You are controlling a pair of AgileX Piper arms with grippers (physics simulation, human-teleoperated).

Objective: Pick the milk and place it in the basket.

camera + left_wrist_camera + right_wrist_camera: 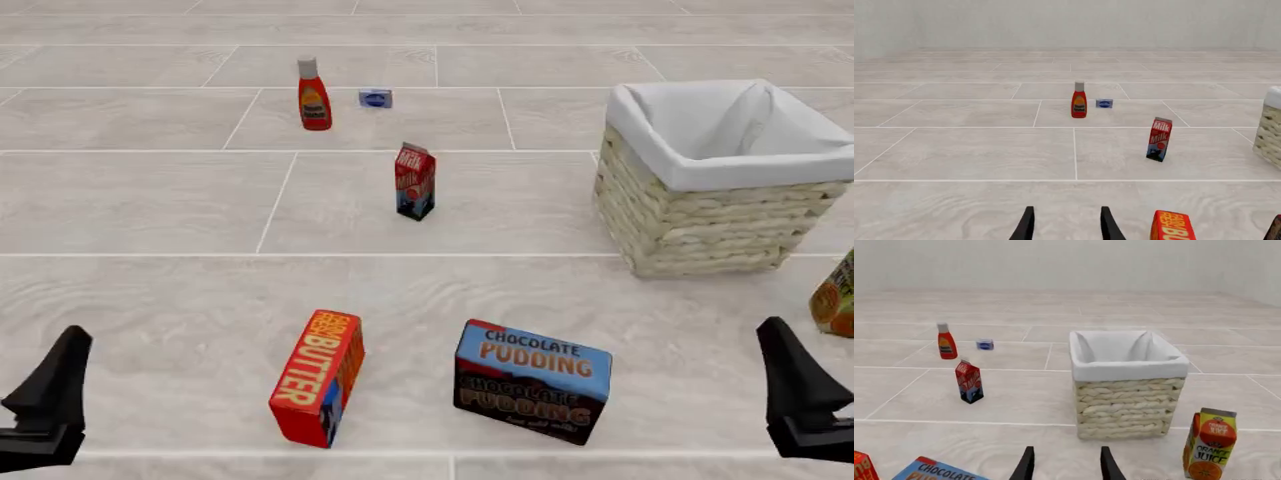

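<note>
The milk (415, 181) is a small upright carton, red above and blue below, standing mid-table; it also shows in the left wrist view (1159, 139) and the right wrist view (969, 380). The basket (721, 180), pale wicker with a white lining, stands to the milk's right and appears again as the basket (1126, 385); only its edge (1271, 127) enters the left wrist view. My left gripper (1066, 225) is open and empty, far short of the milk. My right gripper (1066, 465) is open and empty too, in front of the basket. In the front view, each arm shows only a dark finger at the bottom corners.
A ketchup bottle (314, 95) and a small blue box (375, 98) stand behind the milk. A butter box (320, 377) and a chocolate pudding box (533, 380) lie near the front. An orange juice carton (1209, 443) stands right of the basket.
</note>
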